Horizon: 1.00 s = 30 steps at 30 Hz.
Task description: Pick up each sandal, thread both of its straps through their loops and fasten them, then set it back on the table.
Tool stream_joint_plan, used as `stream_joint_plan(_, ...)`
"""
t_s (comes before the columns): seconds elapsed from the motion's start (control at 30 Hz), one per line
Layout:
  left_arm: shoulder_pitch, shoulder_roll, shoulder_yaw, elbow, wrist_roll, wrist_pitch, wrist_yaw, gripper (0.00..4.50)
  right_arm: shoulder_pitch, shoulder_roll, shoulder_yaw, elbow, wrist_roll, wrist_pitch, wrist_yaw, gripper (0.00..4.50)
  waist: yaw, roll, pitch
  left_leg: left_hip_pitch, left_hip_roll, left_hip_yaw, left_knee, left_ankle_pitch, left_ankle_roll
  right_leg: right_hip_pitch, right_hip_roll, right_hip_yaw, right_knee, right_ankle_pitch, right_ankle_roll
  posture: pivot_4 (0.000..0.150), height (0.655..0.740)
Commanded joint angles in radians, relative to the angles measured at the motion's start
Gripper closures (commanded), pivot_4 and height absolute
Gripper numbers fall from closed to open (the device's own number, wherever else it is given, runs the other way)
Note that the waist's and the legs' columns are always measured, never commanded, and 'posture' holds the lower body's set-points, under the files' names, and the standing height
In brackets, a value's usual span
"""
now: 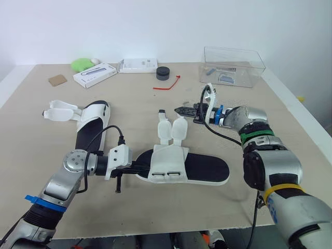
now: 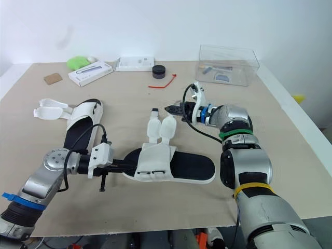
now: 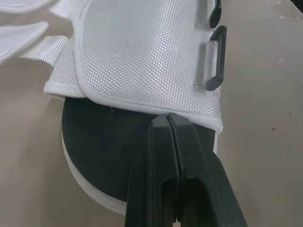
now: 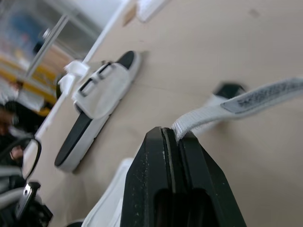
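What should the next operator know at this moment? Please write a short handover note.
Left gripper: shut, tips at the hem of the near sandal; I cannot confirm a real pinch.
Right gripper: shut on a narrow white strap beside that sandal's flaps.
Near sandal lies on the table, flaps open. Far sandal, on the robot's left, also lies open.
Done: nothing fastened.
Left: thread and fasten both straps on each sandal, then set each down.
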Motion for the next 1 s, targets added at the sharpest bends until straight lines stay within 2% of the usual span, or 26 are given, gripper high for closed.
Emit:
stream_joint_plan(0.03,0.009,-0.001,-0.003,-0.015,0.007,-0.013,0.006,4.50,0.066,-0.017,0.041,-0.234,-0.020,-0.139,0.076,4.49,0.000,0.000,0.000,0.000,0.000,0.000,0.000,0.000,0.000,0.000,0.000,0.000,0.000,0.000,0.000,0.150,0.7400)
stream_joint_plan(0.1,0.012,-0.001,-0.002,-0.016,0.006,-0.013,0.008,4.50,0.135,-0.019,0.052,-0.398,-0.025,-0.228,0.071,4.49,0.000,0.000,0.000,0.000,0.000,-0.001,0.000,0.000,0.000,0.000,-0.001,0.000,0.000,0.000,0.000,0.150,0.7400)
stream_joint_plan(0.17,0.014,0.000,0.000,-0.018,0.004,-0.013,0.010,4.50,0.227,-0.025,0.081,-0.563,-0.065,-0.402,0.067,4.49,0.001,0.000,0.000,-0.001,0.000,-0.001,-0.001,0.000,0.000,0.000,-0.001,0.000,0.000,0.000,0.000,0.150,0.7400)
stream_joint_plan(0.2,0.015,0.000,0.001,-0.017,0.003,-0.013,0.011,4.50,0.273,-0.031,0.104,-0.626,-0.101,-0.514,0.062,4.49,0.001,0.000,0.000,0.000,0.000,-0.001,-0.001,0.000,0.000,0.000,-0.001,0.000,0.000,0.000,0.000,0.150,0.7400)
stream_joint_plan(0.27,0.018,0.003,0.001,-0.024,0.002,-0.009,0.013,4.50,0.361,-0.060,0.167,-0.702,-0.221,-0.869,0.049,4.49,0.002,0.000,0.000,0.000,0.000,-0.001,-0.001,0.000,0.000,-0.001,-0.001,-0.001,0.000,0.000,0.000,0.150,0.7400)
stream_joint_plan(0.37,0.019,0.005,-0.001,-0.034,-0.002,0.000,0.015,4.50,0.434,-0.115,0.232,-0.711,-0.361,-1.389,0.015,4.49,0.001,0.000,0.000,0.000,-0.001,0.000,-0.001,0.000,-0.001,-0.001,-0.001,-0.001,0.000,0.000,0.000,0.150,0.7400)
stream_joint_plan(0.5,0.012,0.004,-0.002,-0.028,-0.004,0.003,0.014,4.50,0.419,-0.196,0.283,-0.590,-0.605,-1.930,-0.097,4.49,0.000,0.000,0.000,0.002,-0.002,0.003,-0.001,0.000,-0.001,0.000,-0.001,0.001,0.000,0.000,0.001,0.150,0.7400)
stream_joint_plan(0.67,-0.010,-0.010,-0.003,-0.015,-0.014,0.019,0.018,4.50,0.361,-0.212,0.282,-0.502,-0.808,-2.163,-0.228,4.49,0.000,0.000,0.000,0.007,-0.001,0.007,-0.001,0.001,-0.001,0.002,-0.001,0.004,0.001,0.000,0.000,0.150,0.7400)
stream_joint_plan(0.77,-0.019,-0.018,-0.003,-0.009,-0.017,0.028,0.018,4.50,0.343,-0.231,0.326,-0.481,-0.825,-2.162,-0.276,4.49,0.000,0.000,0.000,0.007,-0.001,0.009,-0.001,0.002,-0.001,0.002,0.000,0.006,0.002,0.000,-0.001,0.150,0.7400)
stream_joint_plan(0.93,-0.024,-0.022,-0.008,0.005,-0.009,0.025,0.013,4.50,0.331,-0.295,0.408,-0.482,-0.746,-2.125,-0.325,2.68,0.001,0.000,0.000,0.008,-0.001,0.010,0.000,0.002,-0.001,0.002,0.000,0.007,0.003,-0.001,-0.001,0.150,0.7400)
stream_joint_plan(0.97,-0.025,-0.022,-0.009,0.006,-0.009,0.026,0.012,4.50,0.332,-0.320,0.427,-0.490,-0.711,-2.111,-0.326,1.92,0.001,0.000,0.000,0.008,-0.001,0.010,-0.001,0.002,-0.001,0.002,0.000,0.008,0.003,-0.001,-0.001,0.150,0.7400)
stream_joint_plan(1.0,-0.026,-0.022,-0.009,0.007,-0.009,0.027,0.011,4.50,0.335,-0.347,0.444,-0.504,-0.677,-2.096,-0.324,1.71,0.001,0.000,0.000,0.008,-0.001,0.010,-0.001,0.002,-0.001,0.002,0.000,0.008,0.003,-0.001,-0.001,0.150,0.7400)
